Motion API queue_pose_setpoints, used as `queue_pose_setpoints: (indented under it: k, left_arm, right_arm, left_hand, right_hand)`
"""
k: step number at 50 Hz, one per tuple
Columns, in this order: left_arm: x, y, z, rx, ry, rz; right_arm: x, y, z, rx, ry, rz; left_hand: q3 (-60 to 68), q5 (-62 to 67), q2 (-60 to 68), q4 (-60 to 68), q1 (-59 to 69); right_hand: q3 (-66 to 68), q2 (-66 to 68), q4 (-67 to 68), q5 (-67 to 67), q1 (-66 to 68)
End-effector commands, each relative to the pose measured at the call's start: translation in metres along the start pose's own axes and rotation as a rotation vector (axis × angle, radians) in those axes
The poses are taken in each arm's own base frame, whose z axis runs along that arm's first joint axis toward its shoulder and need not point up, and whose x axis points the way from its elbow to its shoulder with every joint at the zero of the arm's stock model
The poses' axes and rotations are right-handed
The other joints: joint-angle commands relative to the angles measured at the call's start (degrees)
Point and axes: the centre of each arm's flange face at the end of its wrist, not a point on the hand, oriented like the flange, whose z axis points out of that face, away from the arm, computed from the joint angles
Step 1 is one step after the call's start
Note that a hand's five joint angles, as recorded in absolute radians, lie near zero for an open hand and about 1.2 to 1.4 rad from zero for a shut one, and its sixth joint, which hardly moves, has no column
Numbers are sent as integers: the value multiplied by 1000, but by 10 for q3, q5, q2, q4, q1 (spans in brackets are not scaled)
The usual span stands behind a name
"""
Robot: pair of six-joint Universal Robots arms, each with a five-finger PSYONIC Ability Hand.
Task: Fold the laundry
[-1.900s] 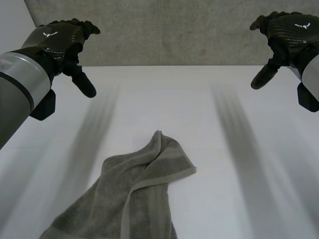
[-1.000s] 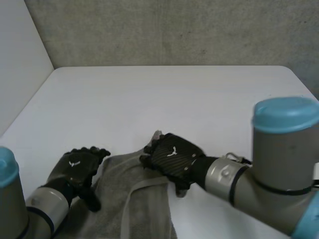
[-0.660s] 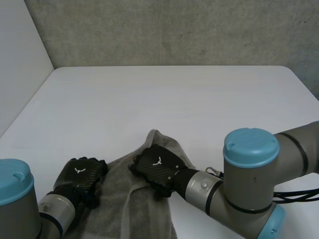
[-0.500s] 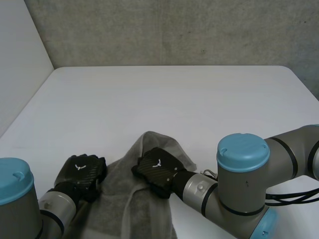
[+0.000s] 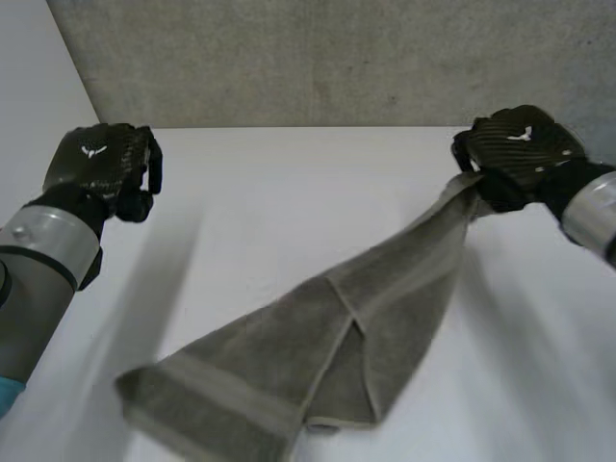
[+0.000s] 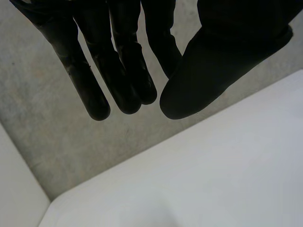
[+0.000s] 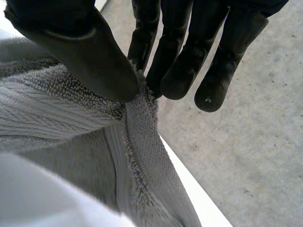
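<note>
Pinching a hemmed corner of the grey terry-cloth towel [image 5: 327, 356] between thumb and fingers [image 7: 180, 61], your right hand [image 5: 520, 152] is holding it raised near the far right corner of the white table [image 5: 289, 192]. The rest of the cloth is trailing slack towards the near left corner, partly doubled over itself. You are handling something light, limp and thick-piled. It is unlikely to slip from a pinch, but it is sagging wherever nothing supports it, so the banded end by the near left corner looks the best second hold. Your left hand [image 5: 101, 164] is hovering over the far left side, fingers nearly closed and gripping nothing. A rough grey wall [image 5: 318, 58] is standing beyond the far edge, clear of the cloth and not blocking you.
</note>
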Motion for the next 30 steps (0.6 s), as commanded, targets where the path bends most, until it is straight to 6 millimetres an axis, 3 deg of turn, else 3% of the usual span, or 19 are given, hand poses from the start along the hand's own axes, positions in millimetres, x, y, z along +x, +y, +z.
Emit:
queue_pose_setpoints:
  k: [1,2,4,5,6,7,10,11,12,13,14,15,21,23,30]
  left_arm:
    - [22,15,-5,-54,86,-12]
    - [22,15,-5,-54,87,-12]
    - [38,26,-18,-105,144,0]
    - [38,26,-18,-105,144,0]
    - [43,36,-27,-146,167,5]
    - [45,43,-34,-183,184,7]
    - [48,50,-41,-213,205,9]
    - [50,55,-49,-237,224,6]
    - [52,62,-56,-263,249,6]
    - [52,62,-56,-263,249,6]
    - [56,67,-63,-282,282,7]
    - [59,72,-71,-299,321,17]
    - [66,90,-94,-351,431,128]
    - [67,101,-107,-383,486,240]
    - [72,116,-132,-414,596,388]
  right_arm:
    - [15,0,-13,13,-18,-22]
    - [15,0,-13,13,-18,-22]
    - [27,13,-12,-23,11,-57]
    - [27,13,-12,-24,12,-57]
    - [34,23,-12,-54,28,-83]
    - [40,35,-11,-86,38,-111]
    - [45,46,-9,-118,44,-144]
    - [51,56,-8,-148,58,-174]
    - [57,66,-8,-188,85,-190]
    - [57,66,-8,-189,85,-190]
    - [63,75,-9,-234,123,-189]
    - [67,79,-10,-276,163,-184]
    - [65,92,-18,-364,219,-167]
    - [52,98,-23,-380,187,-143]
    - [28,104,-32,-361,121,-118]
  left_hand:
    - [-46,-42,-45,-45,-35]
    - [-46,-43,-46,-46,-36]
    - [-381,-377,-381,-381,-371]
    - [-383,-379,-383,-383,-372]
    - [-513,-509,-513,-512,-502]
    - [-546,-542,-546,-545,-535]
    - [-553,-549,-553,-552,-542]
    - [-556,-552,-556,-556,-546]
    - [-554,-551,-554,-554,-544]
    - [-554,-551,-554,-554,-544]
    - [-551,-547,-551,-551,-541]
    - [-548,-544,-548,-547,-537]
    - [-539,-536,-539,-539,-529]
    - [-538,-534,-538,-537,-527]
    - [-539,-536,-539,-539,-529]
  right_hand:
    - [33,56,34,43,54]
    - [33,56,34,43,54]
    - [33,56,34,43,54]
    - [33,56,34,43,54]
    - [33,56,34,43,54]
    - [33,56,34,43,54]
    - [33,56,34,43,54]
    - [-64,-42,-64,-54,-44]
    - [-330,-307,-330,-320,-310]
    - [-333,-310,-332,-323,-312]
    - [-581,-558,-580,-571,-560]
    - [-667,-644,-666,-657,-646]
    - [-667,-644,-666,-657,-646]
    - [-667,-644,-666,-657,-646]
    - [-667,-644,-666,-657,-646]
